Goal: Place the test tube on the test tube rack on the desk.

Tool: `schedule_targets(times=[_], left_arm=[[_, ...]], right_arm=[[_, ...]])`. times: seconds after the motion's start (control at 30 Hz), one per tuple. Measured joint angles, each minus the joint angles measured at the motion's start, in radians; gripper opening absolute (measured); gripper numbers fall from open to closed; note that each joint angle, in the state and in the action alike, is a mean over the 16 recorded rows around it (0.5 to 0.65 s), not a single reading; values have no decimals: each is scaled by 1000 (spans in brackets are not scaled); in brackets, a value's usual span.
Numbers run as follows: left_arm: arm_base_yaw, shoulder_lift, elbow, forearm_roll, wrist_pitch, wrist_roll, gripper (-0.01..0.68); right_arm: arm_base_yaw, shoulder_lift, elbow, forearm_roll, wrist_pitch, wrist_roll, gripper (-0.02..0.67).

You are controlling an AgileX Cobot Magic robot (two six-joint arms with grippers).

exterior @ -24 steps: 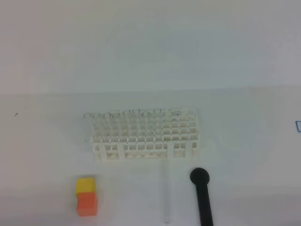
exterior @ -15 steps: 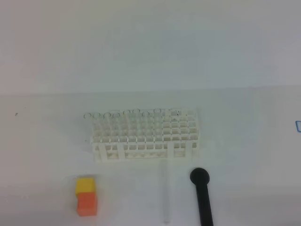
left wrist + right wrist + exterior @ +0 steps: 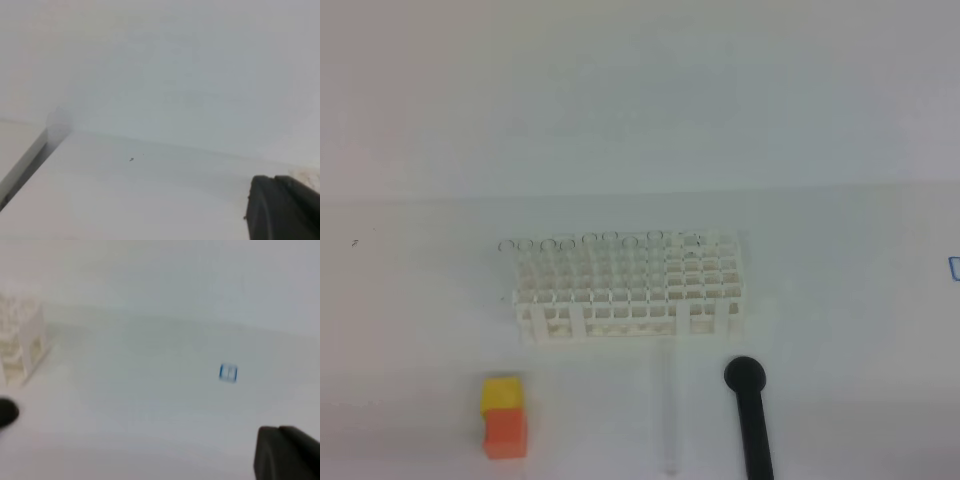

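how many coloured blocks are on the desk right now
2: a yellow block and an orange block touching it on the near side, both left of the lying test tube. None seems hidden.

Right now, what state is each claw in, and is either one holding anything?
Left claw: shut, holding nothing.
Right claw: shut, holding nothing.
The test tube lies on the desk.

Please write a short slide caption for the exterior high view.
Clear test tube lying on the white desk before the test tube rack, beside a black rod.
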Motion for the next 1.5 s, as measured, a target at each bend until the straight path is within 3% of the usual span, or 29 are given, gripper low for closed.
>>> schedule_targets(times=[0.4, 0.7, 0.97, 1.23, 1.5], left_arm=[[0, 0, 0, 8, -94, -42, -1], [0, 1, -40, -28, -142, -223, -1], [0, 39, -213, -14, -2, -251, -1], [0, 126, -403, -44, 149, -174, -1], [-1, 287, -500, -316, 353, 42, -1]], right_arm=[[0, 0, 4, -10, -405, 1, -1], [0, 0, 3, -11, -472, 3, -1], [0, 0, -61, -15, -368, 3, -1], [0, 35, -261, -14, -101, 11, -1], [0, 146, -489, 14, 195, 22, -1]])
